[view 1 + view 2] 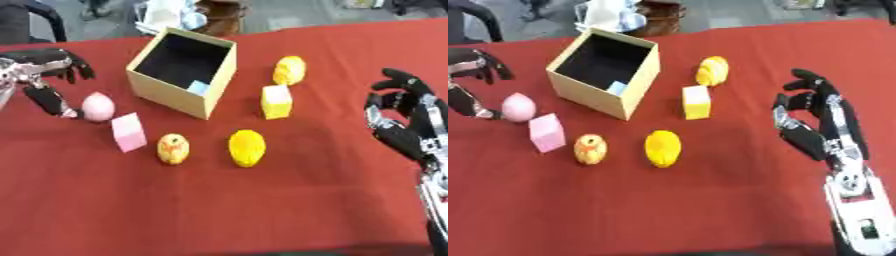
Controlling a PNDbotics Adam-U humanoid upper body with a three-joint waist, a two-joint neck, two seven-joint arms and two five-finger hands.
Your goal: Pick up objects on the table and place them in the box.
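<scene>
An open cream box stands at the back left of the red table, with a light blue block inside it. My left hand hovers at the far left, fingers relaxed, its thumb touching a pink egg-shaped object. A pink cube lies beside that. Further right sit an orange-yellow round fruit, a yellow oval, a yellow cube and a yellow lumpy object. My right hand stands open at the right edge, holding nothing.
Behind the table's far edge are a dark chair, a brown object and white-blue items. Bare red cloth fills the front half of the table.
</scene>
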